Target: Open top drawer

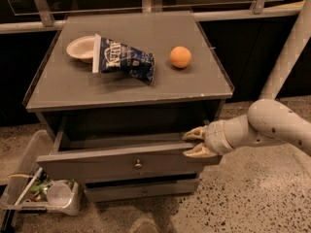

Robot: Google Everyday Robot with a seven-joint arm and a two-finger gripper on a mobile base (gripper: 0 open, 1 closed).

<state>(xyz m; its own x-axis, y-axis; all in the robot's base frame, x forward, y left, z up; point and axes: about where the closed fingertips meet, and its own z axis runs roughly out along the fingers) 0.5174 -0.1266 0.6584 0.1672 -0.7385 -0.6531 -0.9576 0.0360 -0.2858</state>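
The top drawer [97, 161] of the grey cabinet stands pulled out, its dark inside showing behind the front panel. A small round metal knob [138, 164] sits at the panel's centre. My gripper [193, 142] is at the drawer's right end, reaching in from the right. Its tan fingers are apart: the upper one lies over the drawer's inside, and the lower one [195, 153] rests at the front panel's top edge.
On the cabinet top lie a white bowl [80, 48], a blue chip bag [124, 59] and an orange [180, 57]. A slimmer drawer [141, 191] sits shut below. A clear plastic bin [43, 198] with litter stands on the floor at the left. A slanted pole [291, 47] rises at the right.
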